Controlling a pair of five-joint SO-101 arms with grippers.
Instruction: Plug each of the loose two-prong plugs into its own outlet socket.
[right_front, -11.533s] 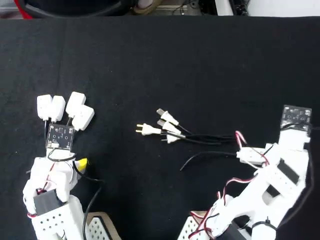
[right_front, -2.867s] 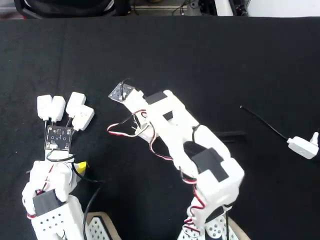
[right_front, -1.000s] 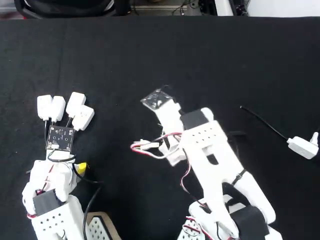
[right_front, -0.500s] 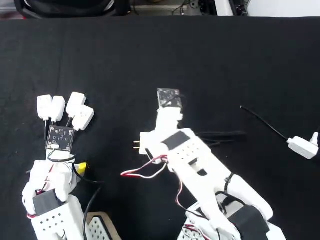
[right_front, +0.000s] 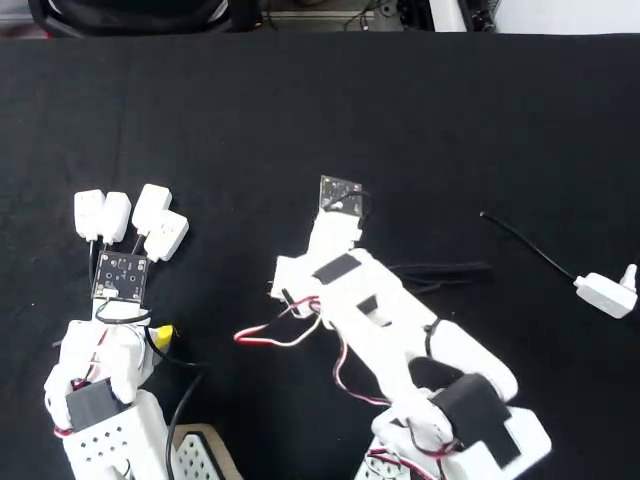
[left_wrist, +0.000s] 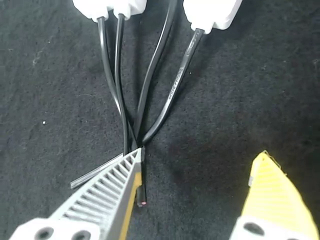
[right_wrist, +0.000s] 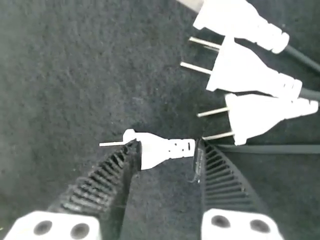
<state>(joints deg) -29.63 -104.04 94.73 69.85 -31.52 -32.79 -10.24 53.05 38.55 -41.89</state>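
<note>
- I see the black cloth-covered table (right_front: 450, 110) spread under both arms.
- The white right arm (right_front: 400, 320) stretches over the middle of the table. Its wrist sits above the loose plugs.
- The white left arm (right_front: 100, 390) stands at the near left corner, pointing at the sockets.
- Four white rounded outlet sockets (right_front: 130, 222) lie bunched together on the left, just beyond the left arm's wrist.
- Their four black cables (left_wrist: 150, 95) run to the tip of the ribbed grey finger (left_wrist: 110, 195) of the left gripper (left_wrist: 195, 175). Its jaws are apart and hold nothing.
- A bundle of black plug leads (right_front: 440, 270) trails from under the right arm.
- A small white block on a thin black cable (right_front: 603, 293) lies alone at the right edge. Plug or socket, I cannot tell.
- Three white two-prong plugs (right_wrist: 245, 67) lie side by side on the cloth.
- A fourth white two-prong plug (right_wrist: 160, 150) lies flat between the spread jaws of the right gripper (right_wrist: 165, 150), unclamped.
</note>
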